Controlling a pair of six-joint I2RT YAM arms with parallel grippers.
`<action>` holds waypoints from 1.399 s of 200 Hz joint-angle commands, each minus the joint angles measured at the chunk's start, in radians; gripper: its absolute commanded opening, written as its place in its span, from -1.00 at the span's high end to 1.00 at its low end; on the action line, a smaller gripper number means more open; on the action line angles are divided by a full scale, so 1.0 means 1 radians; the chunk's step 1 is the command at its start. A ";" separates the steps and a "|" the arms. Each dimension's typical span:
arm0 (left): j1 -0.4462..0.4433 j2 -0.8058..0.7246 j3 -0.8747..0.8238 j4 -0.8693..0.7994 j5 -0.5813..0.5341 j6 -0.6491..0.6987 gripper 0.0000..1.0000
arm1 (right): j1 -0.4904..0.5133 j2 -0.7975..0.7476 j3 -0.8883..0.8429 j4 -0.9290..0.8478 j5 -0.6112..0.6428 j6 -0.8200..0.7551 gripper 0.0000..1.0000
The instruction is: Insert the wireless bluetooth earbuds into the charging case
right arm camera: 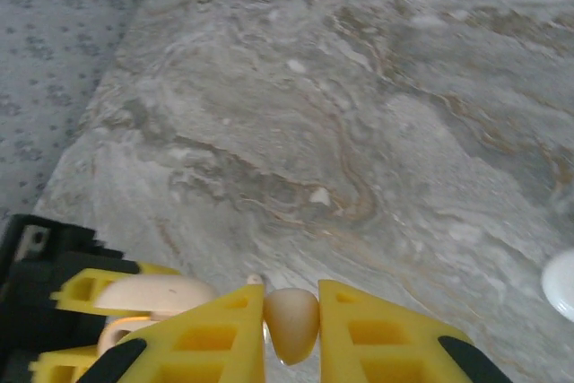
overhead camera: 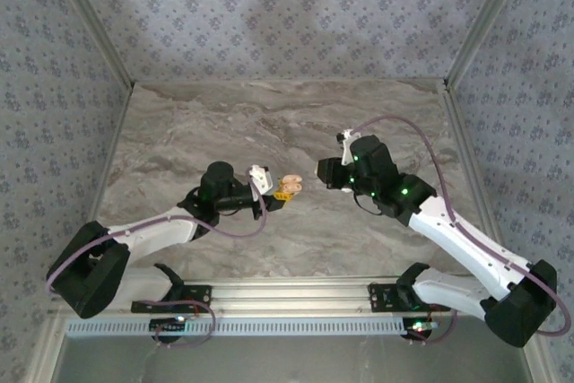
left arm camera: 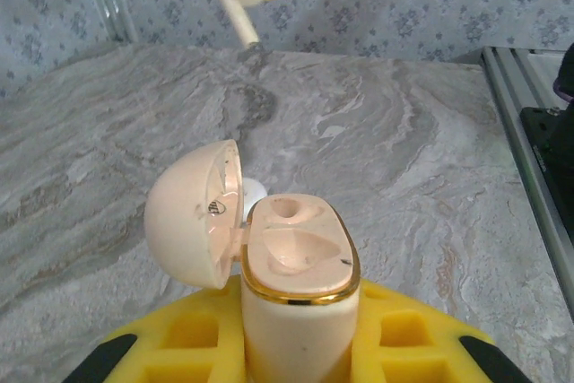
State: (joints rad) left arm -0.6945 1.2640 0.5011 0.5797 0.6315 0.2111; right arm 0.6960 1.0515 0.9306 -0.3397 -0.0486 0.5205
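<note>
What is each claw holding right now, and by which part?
Left claw grips the open charging case by its lower body, lid hinged aside. Right claw pinches one earbud by its sides.

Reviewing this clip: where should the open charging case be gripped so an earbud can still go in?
Grip the charging case by its lower body, across its sides, coming from the base end. Its sockets sit in the top face and the lid hangs open to one side, so top and hinge side should probably stay free. The left gripper holds it so.
</note>
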 commanded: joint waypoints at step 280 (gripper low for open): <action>-0.021 -0.097 0.027 0.098 0.008 0.007 0.74 | 0.179 -0.030 -0.027 0.059 0.080 -0.084 0.58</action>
State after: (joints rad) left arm -0.7090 1.1999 0.5011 0.6300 0.6338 0.2340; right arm 0.8711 1.0302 0.9123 -0.3065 0.0128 0.4442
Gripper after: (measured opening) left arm 0.226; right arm 0.212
